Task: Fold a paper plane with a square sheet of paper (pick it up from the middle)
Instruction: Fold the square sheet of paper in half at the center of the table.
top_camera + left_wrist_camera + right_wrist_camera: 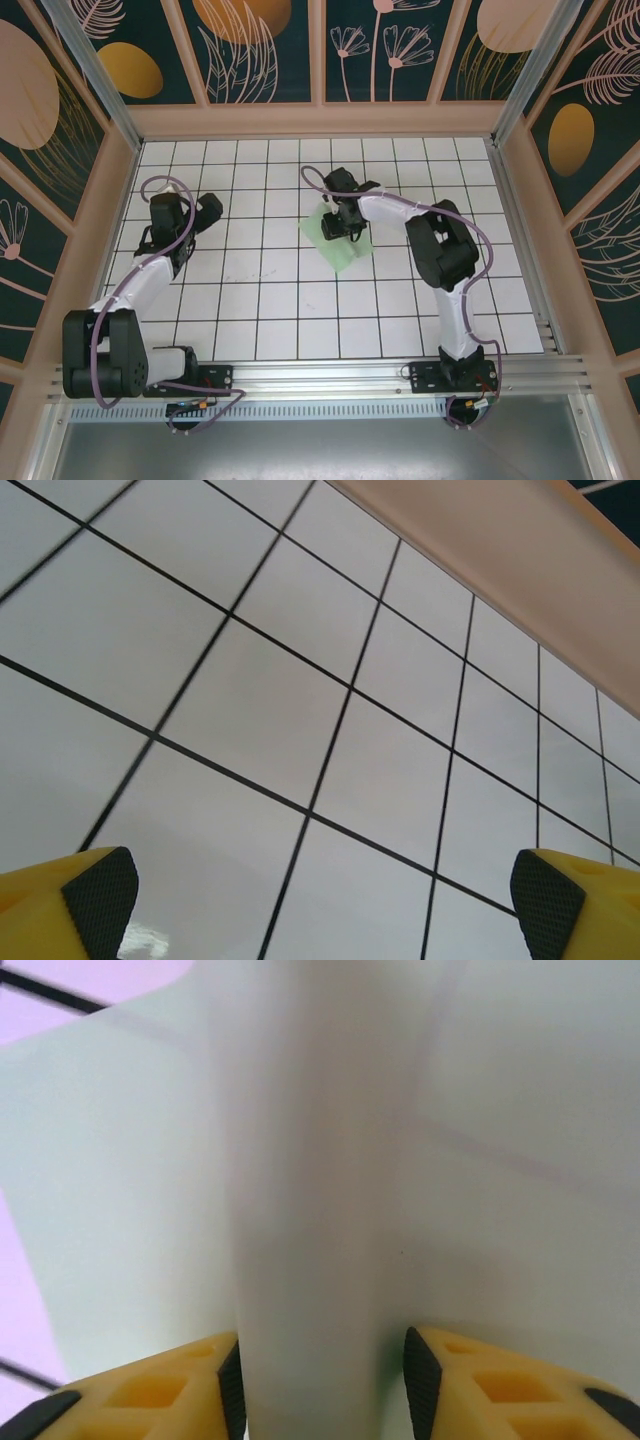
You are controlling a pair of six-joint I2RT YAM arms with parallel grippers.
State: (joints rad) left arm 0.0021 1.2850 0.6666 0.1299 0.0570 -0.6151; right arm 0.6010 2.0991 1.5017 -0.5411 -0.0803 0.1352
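The square sheet of paper (341, 252), pale mint green, lies on the white tiles right of centre. My right gripper (338, 226) is down on its middle. In the right wrist view the paper (500, 1110) has buckled up into a rounded ridge between the yellow fingers (170, 1390). The right gripper (323, 1380) stands half closed: its left pad touches the ridge and its right pad sits just off it. My left gripper (190, 212) hovers over the tiles at the left, wide open (325, 910) with nothing between its fingers. No paper plane shape shows.
The white gridded floor (260, 290) is bounded by a wooden rim (320, 120) and patterned walls. The left wrist view looks across bare tiles toward the pale wooden rim (500, 550). The arm bases stand on the metal rail (330, 375) at the near edge.
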